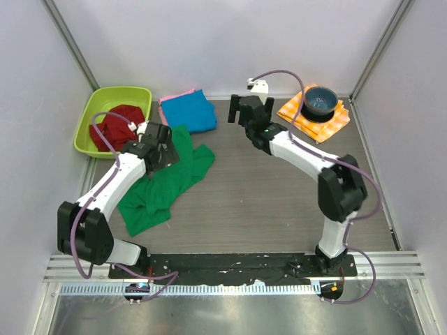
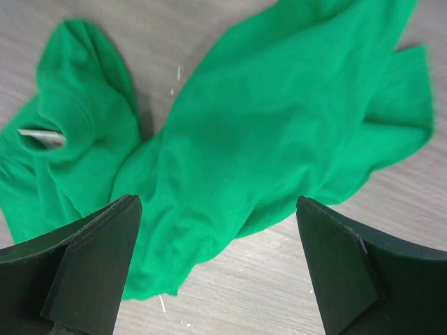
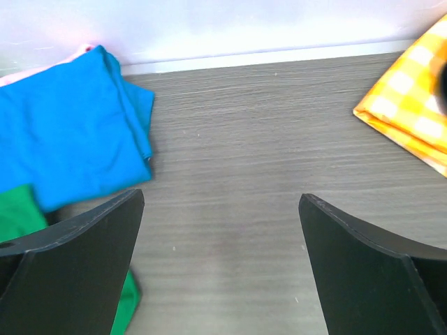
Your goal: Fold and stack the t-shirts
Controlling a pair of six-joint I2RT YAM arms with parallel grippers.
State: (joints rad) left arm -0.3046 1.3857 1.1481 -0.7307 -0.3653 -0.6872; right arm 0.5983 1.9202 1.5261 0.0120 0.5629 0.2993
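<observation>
The bright green t-shirt (image 1: 164, 183) lies crumpled and spread on the left of the table, its collar with a white tag (image 2: 42, 137) showing in the left wrist view. My left gripper (image 1: 165, 153) (image 2: 216, 202) hovers open just over its upper part, with nothing between the fingers. The blue t-shirt (image 1: 188, 113) (image 3: 70, 132) lies folded at the back, on top of the pink one (image 1: 174, 96), of which only an edge shows. My right gripper (image 1: 249, 106) (image 3: 222, 195) stands open over bare table to the right of the blue shirt.
A lime green bin (image 1: 105, 98) at the back left holds a red cloth (image 1: 119, 129). An orange-and-white checked cloth (image 1: 332, 124) (image 3: 412, 105) with a dark bowl (image 1: 320, 100) on it lies at the back right. White walls close the back and sides.
</observation>
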